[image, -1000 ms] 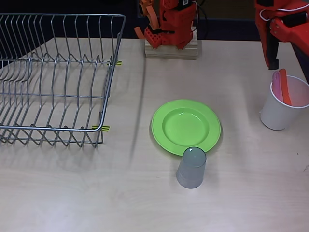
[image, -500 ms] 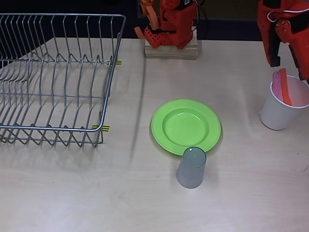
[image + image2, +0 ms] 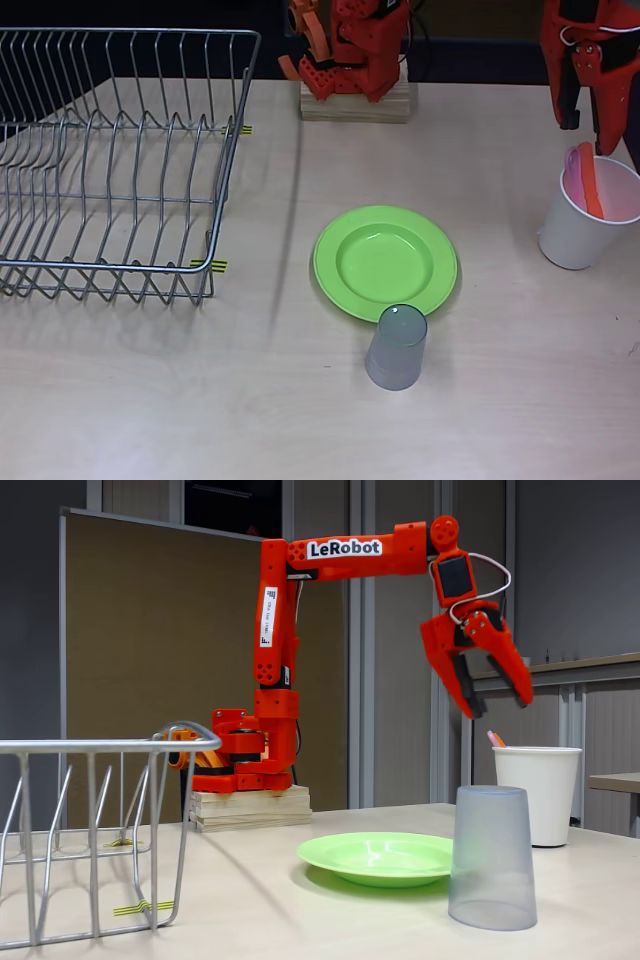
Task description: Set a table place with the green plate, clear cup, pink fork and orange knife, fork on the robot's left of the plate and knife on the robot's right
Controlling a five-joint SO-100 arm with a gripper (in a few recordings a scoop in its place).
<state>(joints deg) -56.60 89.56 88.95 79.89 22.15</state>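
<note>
Fingers (image 3: 520,680) of the gripper (image 3: 498,708) spread apart, nothing between them; jaws point down, held in the air above the white paper cup (image 3: 537,792), clear of its rim in the fixed view. Overhead view, left to right: wire dish rack (image 3: 115,160) takes up the left part of the table (image 3: 150,400), with small yellow-and-black tape marks at its right-hand corners. Robot (image 3: 350,45) base sits on a pale wooden block at the far table edge, a little right of the rack. Green plate (image 3: 386,262) lies flat near table centre, well apart from the rack. Clear cup (image 3: 397,346) stands upside down, mouth on the table, at the plate's near edge; in the overhead view it overlaps the rim, and whether it touches cannot be told. In the fixed view the clear cup (image 3: 491,858) stands in front of the plate's right part and hides some of its rim. White paper cup (image 3: 590,212) stands upright at the right side, well apart from the plate. Pink fork (image 3: 574,180) and orange knife (image 3: 590,182) both stand inside it, leaning against its far-left wall, side by side, fork to the left. Gripper (image 3: 588,138) hangs over the cup's far rim, just beyond the two utensil ends.
</note>
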